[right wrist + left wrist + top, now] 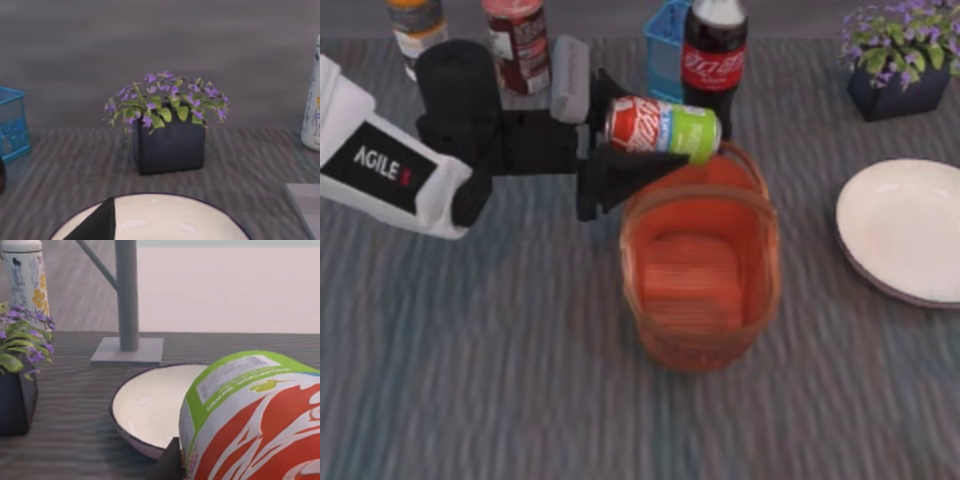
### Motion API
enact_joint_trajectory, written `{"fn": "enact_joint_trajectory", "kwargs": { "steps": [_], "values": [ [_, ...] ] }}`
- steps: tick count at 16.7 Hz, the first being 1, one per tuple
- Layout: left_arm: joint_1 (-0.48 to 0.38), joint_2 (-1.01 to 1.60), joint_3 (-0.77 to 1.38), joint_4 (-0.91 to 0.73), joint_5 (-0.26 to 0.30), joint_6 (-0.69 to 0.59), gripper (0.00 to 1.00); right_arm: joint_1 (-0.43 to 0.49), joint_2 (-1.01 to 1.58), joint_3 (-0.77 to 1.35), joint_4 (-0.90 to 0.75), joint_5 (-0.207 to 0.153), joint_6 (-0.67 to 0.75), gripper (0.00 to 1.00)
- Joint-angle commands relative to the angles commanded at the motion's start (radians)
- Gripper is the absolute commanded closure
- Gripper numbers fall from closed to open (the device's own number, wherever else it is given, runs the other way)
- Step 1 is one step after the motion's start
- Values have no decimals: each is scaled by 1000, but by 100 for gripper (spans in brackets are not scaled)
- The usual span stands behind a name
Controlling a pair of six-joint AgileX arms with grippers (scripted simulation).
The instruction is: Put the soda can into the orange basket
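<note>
Top view: left gripper [638,150] jaws hold the soda can [663,128] sideways, long axis left-right, over the orange basket's [762,262] far rim, not its middle; right arm's jaws unreadable.

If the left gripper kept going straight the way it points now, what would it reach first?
The left gripper, shut on the soda can, points toward the table's right. Its wrist view looks straight at the white plate, so probably that. It seems to pass over the orange basket, though height is unclear.

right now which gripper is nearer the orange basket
Left. The left gripper holds the soda can over the orange basket's far rim; the right gripper is outside the top view, on the near side of the white plate.
</note>
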Motion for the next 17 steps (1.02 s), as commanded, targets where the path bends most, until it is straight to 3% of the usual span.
{"fn": "enact_joint_trajectory", "kwargs": {
  "steps": [8,17],
  "values": [
    [0,0,0,0,0,0,2,0,0,0,0,0,0,0],
    [-4,-1,1,0,-1,0,0,0,0,0,0,0,0,0]
  ]
}}
